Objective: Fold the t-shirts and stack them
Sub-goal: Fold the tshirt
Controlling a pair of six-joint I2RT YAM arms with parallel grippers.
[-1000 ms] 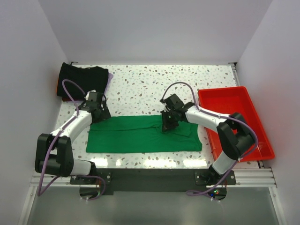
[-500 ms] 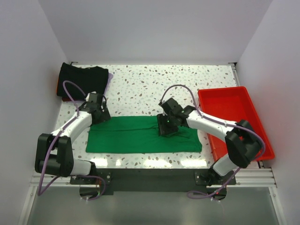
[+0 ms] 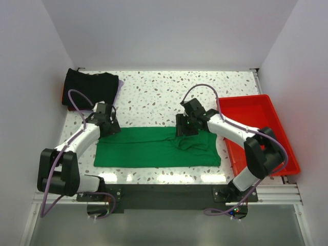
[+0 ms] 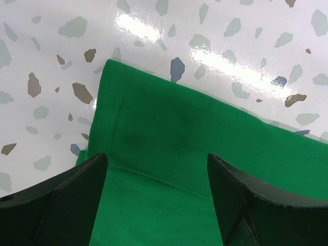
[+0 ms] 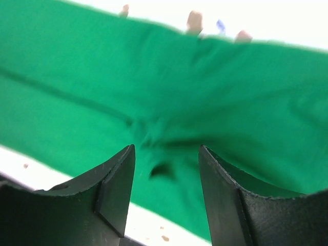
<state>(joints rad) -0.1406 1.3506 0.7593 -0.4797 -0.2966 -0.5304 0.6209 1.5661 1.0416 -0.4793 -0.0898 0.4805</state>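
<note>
A white speckled table [image 3: 154, 92] fills the space between pale walls. On its near half lies the green t-shirt [image 3: 148, 148], spread as a long band running left to right, smooth on the left and bunched into wrinkles toward its right end. A red tray [image 3: 251, 115] sits along the right edge of the table, just beside the right end of the green t-shirt. In the far left corner rests a folded pile of black t-shirts [image 3: 89, 87], well apart from the green one, with a thin purple edge [image 3: 120, 83] showing at its right side. The left arm [image 3: 77, 141] reaches from the near left up to the far left corner of the green t-shirt, and the right arm [image 3: 230, 130] bends in from the near right to the far edge of the cloth right of its middle. The left gripper [image 3: 106, 124] hangs over that corner with its fingers [image 4: 66, 200] spread wide, the hemmed corner of cloth lying flat between them on the table. The right gripper [image 3: 185, 128] is also spread, its fingers [image 5: 115, 189] standing apart above a small pucker [image 5: 161, 169] in the green cloth; the wrist view is blurred, so I cannot tell whether the tips touch the cloth.
</note>
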